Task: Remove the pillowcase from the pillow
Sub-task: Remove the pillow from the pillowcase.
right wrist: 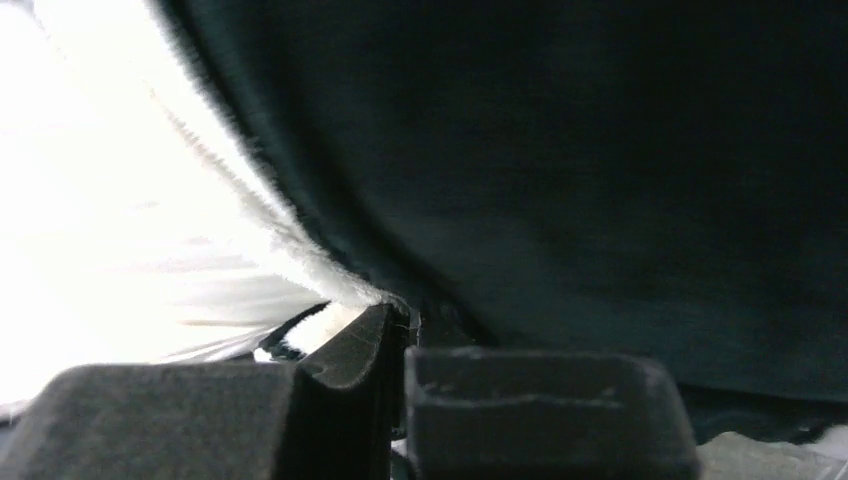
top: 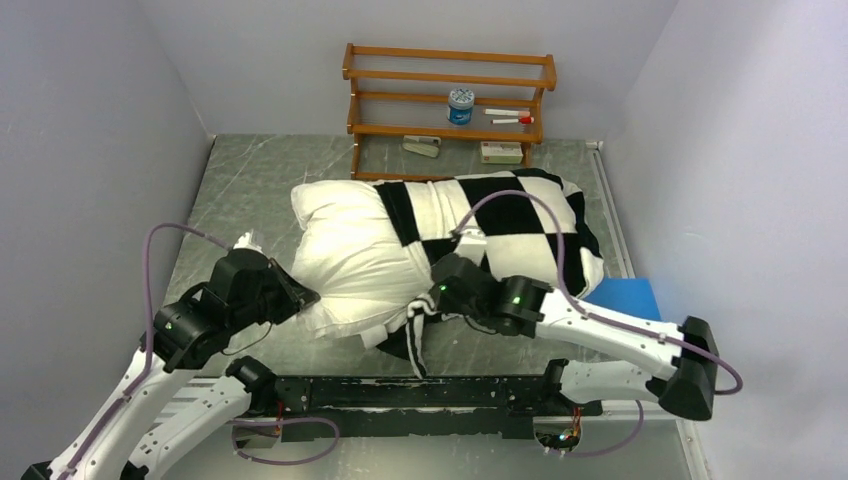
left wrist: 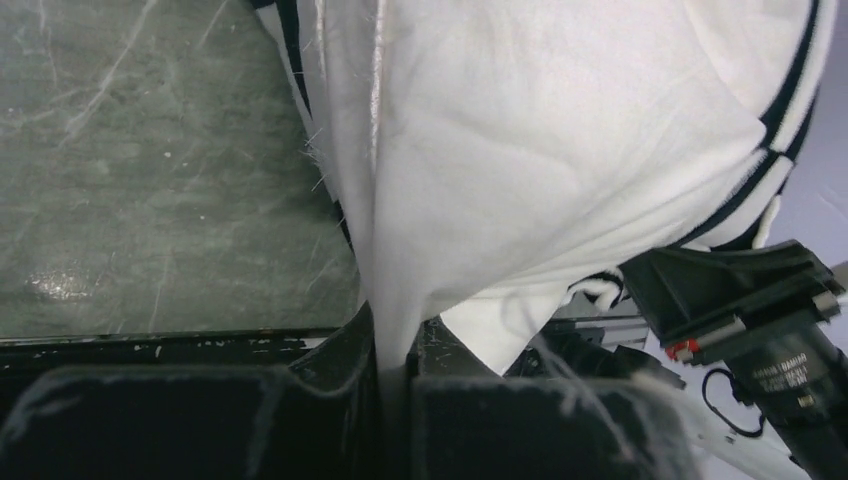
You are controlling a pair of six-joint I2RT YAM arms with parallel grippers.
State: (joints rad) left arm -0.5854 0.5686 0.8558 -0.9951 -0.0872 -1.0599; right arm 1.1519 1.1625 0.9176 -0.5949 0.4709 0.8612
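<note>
On the tabletop (top: 250, 190), the left pincer (left wrist: 395, 365) is clenched on the pillow (top: 345, 245) and the right pincer (right wrist: 405, 330) on the pillowcase (top: 520, 225) hem. The stripping looks half done; next, I judge, they must pull apart.

Plain white walls (top: 100, 120), grey marbled table (top: 260, 180), wooden shelf rack (top: 450, 100) at back, even light

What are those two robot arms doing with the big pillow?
They are working to get the pillowcase off the pillow. The left gripper pinches the white pillow's near corner, and the right gripper pinches the pillowcase's striped edge. The left half of the pillow is bare; the checkered pillowcase covers the right half.
</note>
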